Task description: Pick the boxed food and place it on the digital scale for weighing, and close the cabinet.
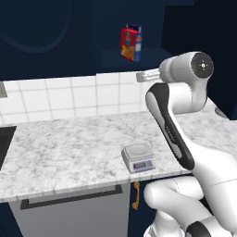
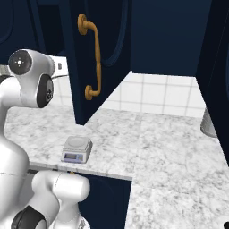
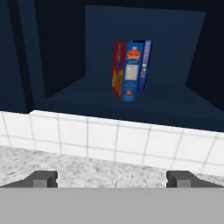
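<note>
Hand view: claw [image 3: 112, 178] spread wide, nothing held, boxed food [image 3: 129, 71] upright on open cabinet [image 3: 70, 94] shelf.

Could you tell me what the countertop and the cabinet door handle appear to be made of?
The countertop looks like polished marble or a stone imitation: white with grey veining. The cabinet door handle looks like brass or gold-finished metal, judging by its warm golden tone and smooth curved shape; being rendered, neither is certain.
</note>
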